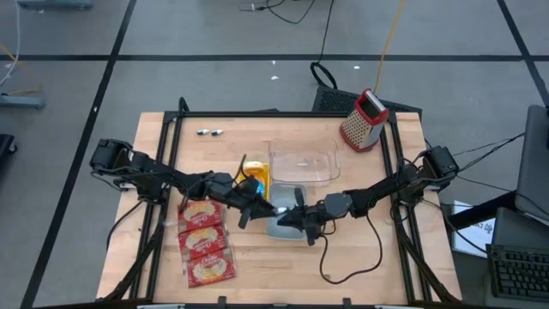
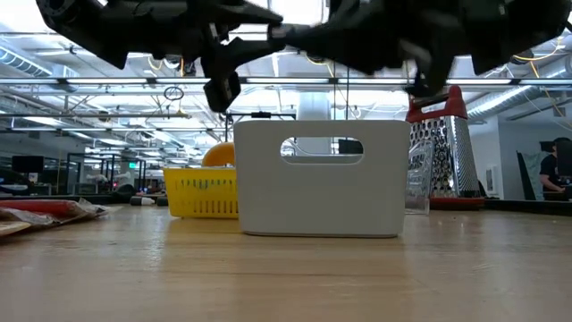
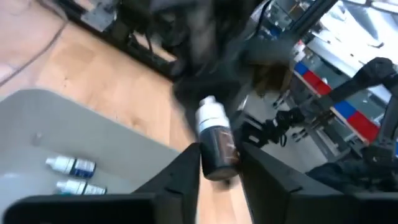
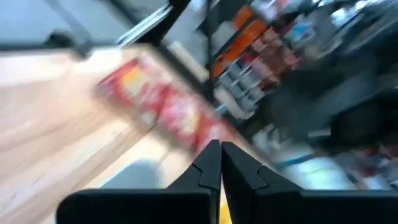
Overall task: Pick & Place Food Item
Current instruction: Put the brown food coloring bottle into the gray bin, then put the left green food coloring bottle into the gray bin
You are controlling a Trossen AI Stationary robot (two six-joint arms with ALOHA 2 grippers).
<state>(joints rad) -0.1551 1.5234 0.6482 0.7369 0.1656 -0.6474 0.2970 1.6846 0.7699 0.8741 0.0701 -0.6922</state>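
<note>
A small brown bottle with a white cap [image 3: 216, 140] is up in the air between the fingers of my left gripper [image 3: 219, 168], beside the grey bin [image 1: 290, 225]. In the high view my left gripper [image 1: 257, 209] hovers at the bin's left side. Two small white bottles [image 3: 71, 167] lie on the bin's floor. My right gripper [image 4: 219, 158] is shut on nothing; it hovers over the bin [image 2: 319, 179] and points toward the left gripper [image 1: 286, 219]. My left gripper pinches the brown bottle's lower body [image 3: 221, 163] between its two fingers. The capped end sticks out past the fingertips, tilted. The bottle is lifted clear of the table and the bin.
A yellow basket [image 1: 255, 178] and a clear tub [image 1: 303, 163] stand just behind the bin. A red grater [image 1: 364, 120] stands at the far right. Red snack packets [image 1: 206, 242] lie at the near left, and two small items [image 1: 208, 133] at the far left.
</note>
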